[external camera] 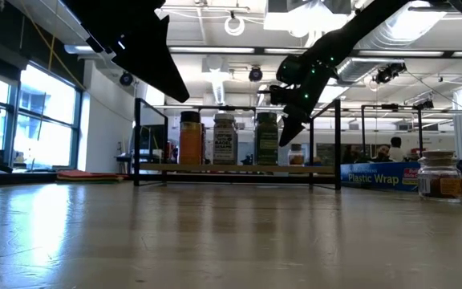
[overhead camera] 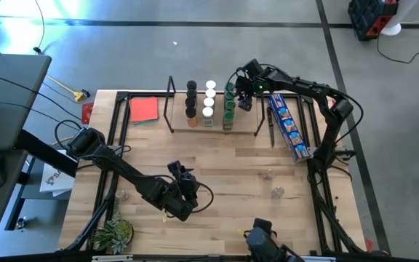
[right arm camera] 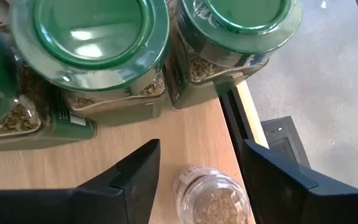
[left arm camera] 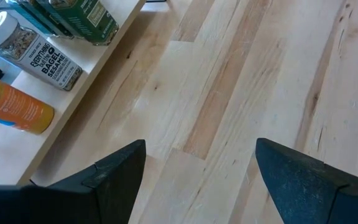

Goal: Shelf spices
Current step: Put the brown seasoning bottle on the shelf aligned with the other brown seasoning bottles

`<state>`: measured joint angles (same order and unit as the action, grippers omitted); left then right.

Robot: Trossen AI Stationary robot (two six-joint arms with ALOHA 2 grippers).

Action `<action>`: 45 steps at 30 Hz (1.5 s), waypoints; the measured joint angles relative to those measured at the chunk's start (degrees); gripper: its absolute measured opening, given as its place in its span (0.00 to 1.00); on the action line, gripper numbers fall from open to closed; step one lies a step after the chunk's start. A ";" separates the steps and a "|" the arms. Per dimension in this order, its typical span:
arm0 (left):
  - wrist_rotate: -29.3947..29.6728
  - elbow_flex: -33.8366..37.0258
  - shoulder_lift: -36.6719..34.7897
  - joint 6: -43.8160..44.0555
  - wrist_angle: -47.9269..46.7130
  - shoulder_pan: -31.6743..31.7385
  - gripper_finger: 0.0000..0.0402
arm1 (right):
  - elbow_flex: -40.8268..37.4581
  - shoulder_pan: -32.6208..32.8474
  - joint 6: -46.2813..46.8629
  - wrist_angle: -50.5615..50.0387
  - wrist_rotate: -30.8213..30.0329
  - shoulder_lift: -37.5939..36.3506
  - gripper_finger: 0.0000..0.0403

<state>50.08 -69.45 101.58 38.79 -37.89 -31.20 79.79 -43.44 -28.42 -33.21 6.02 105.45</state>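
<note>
Right gripper [overhead camera: 244,100] hung over the right end of the shelf [overhead camera: 177,126], just beside the green-lidded jars [overhead camera: 228,105]. Its fingers [right arm camera: 132,177] were partly open, and nothing was gripped. A small clear-lidded jar [right arm camera: 213,198] stood on the shelf board between them, apart from both. The shelf's black end frame [right arm camera: 241,118] ran just beside that jar, so there was little room on that side.

Left gripper [overhead camera: 180,191] hung well above the bare middle of the table [overhead camera: 224,160], well apart from the shelf. Its fingers [left arm camera: 114,171] were open wide and held nothing, with only bare wood between them.

On the shelf, the spices stood upright in three rows: black-lidded jars [overhead camera: 191,98], white-lidded jars [overhead camera: 209,98], then the green ones. In the low view they showed as orange, labelled grey and dark green jars [external camera: 224,138].

Two more clear jars [overhead camera: 273,183] stood loose on the table at right front, with open wood around them. A blue packet [overhead camera: 288,125] lay right of the shelf near the table edge. A red square [overhead camera: 144,110] lay left of the shelf. A small plant [overhead camera: 115,234] sat at the front left corner.
</note>
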 joint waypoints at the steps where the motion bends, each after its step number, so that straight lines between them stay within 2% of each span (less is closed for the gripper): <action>1: -0.01 0.00 0.00 0.00 -0.02 0.00 0.74 | 0.00 0.00 -0.16 -0.06 -0.23 -0.14 0.54; 9: -0.08 -0.02 -1.70 -0.55 0.28 -0.28 0.74 | -0.02 1.16 -0.78 -1.07 -3.62 -5.60 0.54; 13: -0.22 -0.07 -5.09 -1.78 -0.43 -1.34 0.74 | -0.02 3.42 -0.97 -1.13 -7.08 -11.26 0.54; 15: -2.43 -0.09 -7.38 -3.15 -1.56 -2.32 0.74 | -0.02 5.28 -0.89 -1.46 -9.92 -14.69 0.54; 17: -7.42 -0.11 -10.15 -3.99 -4.56 -3.40 0.74 | -0.02 7.92 -0.44 -1.86 -12.20 -18.38 0.54; 19: -15.13 -0.13 -12.97 -2.90 -9.53 -4.08 0.74 | -0.02 11.01 0.62 -2.71 -12.70 -22.25 0.54; 24: -37.65 -0.13 -18.18 9.66 -27.87 -3.24 0.74 | -0.02 21.14 8.98 -6.36 -12.84 -30.06 0.53; 27: -46.82 -0.10 -18.41 14.98 -39.07 -1.51 0.74 | 0.00 27.93 13.91 -8.41 -12.79 -33.16 0.52; 29: -53.21 0.84 -18.40 16.61 -42.98 -0.23 0.74 | 0.00 32.20 15.92 -9.41 -12.72 -34.38 0.51; 36: -71.24 12.07 -18.67 16.95 -43.26 2.44 0.74 | 0.00 45.09 18.13 -11.63 -16.00 -34.94 0.51; 40: -75.78 18.96 -18.74 16.25 -42.47 2.42 0.74 | 0.00 50.29 19.04 -13.25 -19.10 -34.54 0.51; 45: -80.39 25.98 -19.90 17.08 -33.65 2.40 0.74 | 0.00 54.52 19.45 -13.68 -21.73 -34.43 0.51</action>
<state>-30.31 -43.47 81.68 55.87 -71.54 -28.80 79.79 11.08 -8.97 -46.90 -15.71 71.02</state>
